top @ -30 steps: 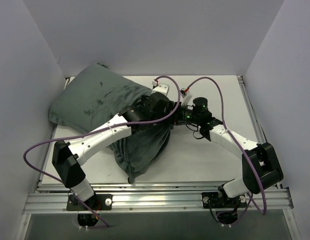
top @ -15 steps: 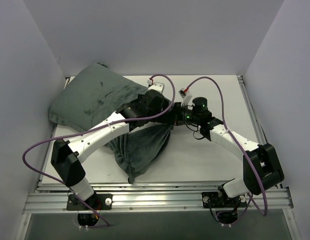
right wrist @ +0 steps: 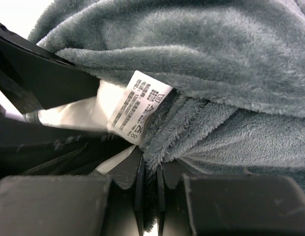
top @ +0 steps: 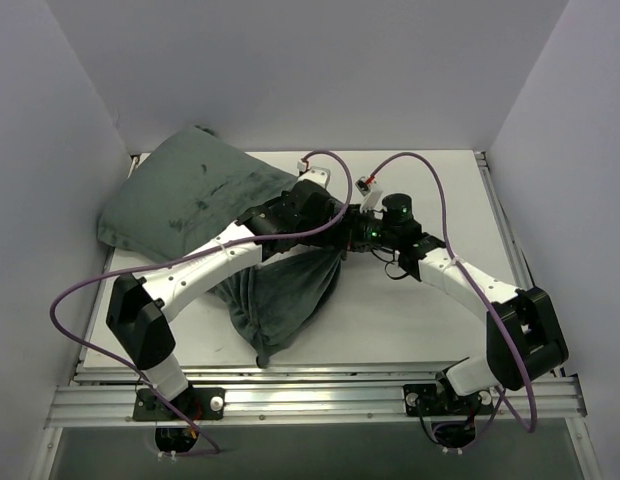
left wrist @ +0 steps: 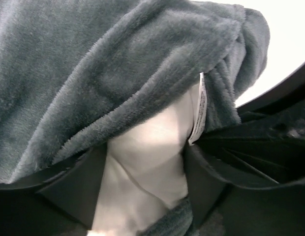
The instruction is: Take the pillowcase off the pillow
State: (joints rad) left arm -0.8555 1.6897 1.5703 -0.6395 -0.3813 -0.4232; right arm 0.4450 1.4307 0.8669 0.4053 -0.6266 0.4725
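Note:
The pillowcase shows its plain grey-green face and lies from the back left to the table's middle; no zebra face shows. The white pillow peeks out of its opening beside a white care label. My left gripper is at that opening. In the left wrist view it stands open, with the pillow's white fabric bulging between its spread fingers. My right gripper meets it from the right. In the right wrist view it is shut on the fuzzy edge of the pillowcase.
The white table is boxed in by grey walls on the left, back and right. The pillowcase's back corner leans on the back wall. Purple cables loop over both arms. An aluminium rail runs along the near edge.
My left gripper has moved slightly down, at the pillowcase opening. The right gripper has stayed in place, holding the fabric edge.

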